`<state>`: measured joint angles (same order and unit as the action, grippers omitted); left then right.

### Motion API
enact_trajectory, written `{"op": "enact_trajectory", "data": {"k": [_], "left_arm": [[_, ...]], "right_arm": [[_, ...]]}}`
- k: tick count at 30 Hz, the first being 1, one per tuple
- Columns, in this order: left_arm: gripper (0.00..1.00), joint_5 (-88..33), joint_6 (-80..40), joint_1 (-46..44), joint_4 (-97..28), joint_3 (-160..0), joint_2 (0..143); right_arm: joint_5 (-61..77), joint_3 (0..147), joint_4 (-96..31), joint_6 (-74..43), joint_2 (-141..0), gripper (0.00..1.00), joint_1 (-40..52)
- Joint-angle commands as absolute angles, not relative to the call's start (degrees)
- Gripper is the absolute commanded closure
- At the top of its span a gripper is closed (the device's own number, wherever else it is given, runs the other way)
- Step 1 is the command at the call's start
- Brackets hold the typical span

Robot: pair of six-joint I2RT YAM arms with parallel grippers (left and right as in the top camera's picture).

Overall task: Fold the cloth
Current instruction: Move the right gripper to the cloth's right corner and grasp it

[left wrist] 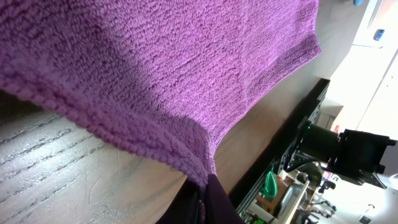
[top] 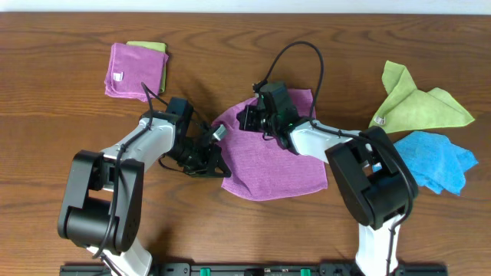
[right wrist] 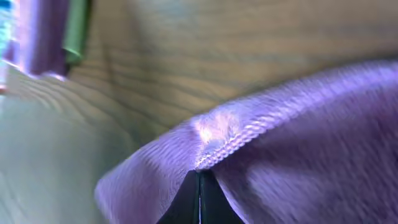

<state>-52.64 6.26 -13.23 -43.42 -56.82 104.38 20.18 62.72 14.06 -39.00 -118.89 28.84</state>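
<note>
Gripping the cloth [top: 276, 165] at two points: left gripper [top: 220, 169] clamped on its near-left corner, right gripper [top: 244, 120] clamped on its far-left edge.

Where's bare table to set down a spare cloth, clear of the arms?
Bare wood: the left end of the table, beyond the folded stack and left arm; the back gap between the right arm and lime-green cloth; the front right corner by the blue cloth. Crowded: centre, both arms on the mauve cloth.
</note>
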Motion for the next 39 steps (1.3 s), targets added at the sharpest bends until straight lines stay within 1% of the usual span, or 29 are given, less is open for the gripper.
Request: {"op": "enact_trajectory", "data": {"k": [1,5,9,13,19,25,30,31,32,34,39], "left_arm": [[0.94,-53.67,6.81,-13.15,-43.53,-56.64,104.55],[0.94,-53.69,6.59,-13.15,-43.53,-56.64,104.55],[0.94,-53.69,6.2,-13.15,-43.51,-56.64,104.55],[0.94,-53.89,5.93,-13.15,-43.53,-56.64,104.55],[0.94,-54.04,5.93,-13.13,-44.14,-56.64,104.55],[0.94,-54.06,5.93,-13.13,-44.34,-56.64,104.55],[0.94,-54.06,5.93,-13.13,-44.38,-56.64,104.55],[0.94,-54.06,5.93,-13.13,-44.38,-56.64,104.55],[0.94,-54.06,5.93,-13.13,-44.38,-56.64,104.55],[0.94,-54.04,5.93,-13.13,-44.38,-56.64,104.55],[0.94,-54.02,6.0,-12.64,-44.36,-56.64,104.55]], "right_arm": [[21.19,62.78,15.62,-38.96,-119.15,0.99,29.34],[20.47,62.78,15.68,-38.94,-119.17,0.99,29.36],[15.62,62.78,15.94,-38.94,-119.22,0.99,30.17],[14.79,63.11,21.32,-39.22,-121.93,0.99,31.31],[15.0,68.75,22.31,-39.77,-127.66,0.99,31.81],[12.75,74.59,22.35,-35.88,-129.03,0.97,31.79],[11.25,75.18,25.08,-35.9,-129.01,0.91,31.51],[10.96,75.18,26.11,-35.92,-129.01,0.88,31.29],[10.63,75.22,26.63,-35.92,-129.01,0.82,31.14],[10.5,75.5,26.85,-35.92,-128.88,0.78,30.44],[10.5,75.66,26.76,-35.92,-127.37,0.73,28.32]]}}
